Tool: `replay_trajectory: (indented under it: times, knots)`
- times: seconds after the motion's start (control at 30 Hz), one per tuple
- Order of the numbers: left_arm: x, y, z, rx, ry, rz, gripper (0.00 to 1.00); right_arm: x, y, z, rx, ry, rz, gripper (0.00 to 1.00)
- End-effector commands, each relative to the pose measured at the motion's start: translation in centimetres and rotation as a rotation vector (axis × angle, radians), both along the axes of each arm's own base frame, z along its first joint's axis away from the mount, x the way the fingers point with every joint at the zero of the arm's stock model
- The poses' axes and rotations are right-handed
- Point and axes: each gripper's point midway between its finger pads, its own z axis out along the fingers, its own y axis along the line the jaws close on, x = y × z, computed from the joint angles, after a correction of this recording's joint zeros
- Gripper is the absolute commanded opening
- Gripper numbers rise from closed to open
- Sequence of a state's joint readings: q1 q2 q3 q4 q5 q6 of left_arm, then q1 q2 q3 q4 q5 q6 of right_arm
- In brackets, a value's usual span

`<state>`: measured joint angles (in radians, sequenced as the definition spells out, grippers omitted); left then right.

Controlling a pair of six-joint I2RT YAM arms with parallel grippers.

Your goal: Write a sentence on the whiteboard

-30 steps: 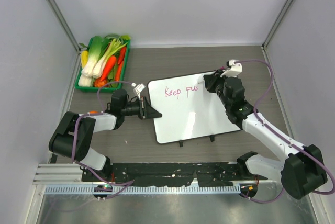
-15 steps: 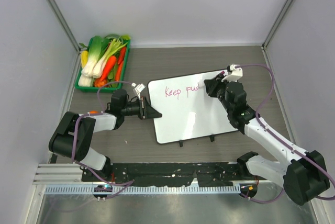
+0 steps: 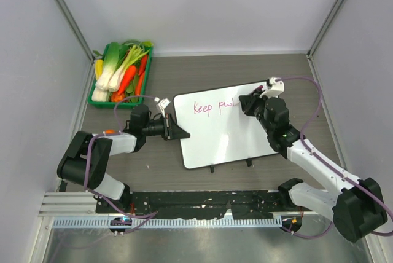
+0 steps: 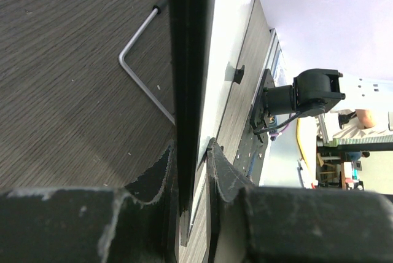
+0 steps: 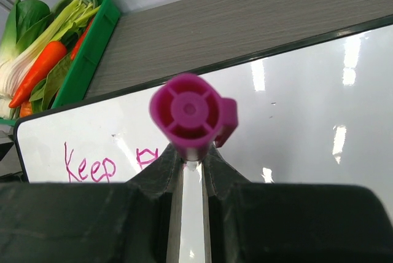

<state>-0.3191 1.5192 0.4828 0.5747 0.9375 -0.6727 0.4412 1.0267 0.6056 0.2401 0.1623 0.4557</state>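
Note:
The whiteboard [image 3: 221,131] stands tilted mid-table, white with a thin black rim and two black clips on its near edge; pink writing "Keep pu" and a further stroke runs along its far part. My left gripper [image 3: 178,131] is shut on the board's left edge, seen edge-on in the left wrist view [image 4: 189,60]. My right gripper [image 3: 249,104] is shut on a magenta marker [image 5: 189,115], held slanted, close to level, over the board's far right part [image 5: 307,109], just right of the writing. The marker's tip is hidden.
A green tray [image 3: 147,66] of vegetables stands at the back left, also showing in the right wrist view [image 5: 92,42]. A bent metal rod [image 4: 144,69] props the board up from behind. Grey walls enclose the table.
My right gripper has shifted slightly down the board with the marker, and one more pink stroke has appeared after "pu". The left arm has not moved.

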Motion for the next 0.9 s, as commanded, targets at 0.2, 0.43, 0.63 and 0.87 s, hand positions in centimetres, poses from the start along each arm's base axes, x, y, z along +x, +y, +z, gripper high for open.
replay_trajectory:
  times: [0.2,0.43,0.63,0.87]
  knots:
    - [0.4,1.4,-4.6,0.170,0.035,0.092,0.00,1.8,-0.6,3.0,-0.003,-0.055,-0.062,0.01]
    - [0.3,1.3,-4.6,0.169,0.037,0.091,0.00,2.1,-1.2,3.4,-0.017,-0.060,-0.099,0.01]
    - [0.4,1.4,-4.6,0.170,0.035,0.092,0.00,1.9,-1.5,3.1,-0.044,-0.046,-0.103,0.01]
    - [0.3,1.3,-4.6,0.170,0.035,0.090,0.00,1.0,-1.5,1.7,-0.057,-0.011,-0.080,0.01]
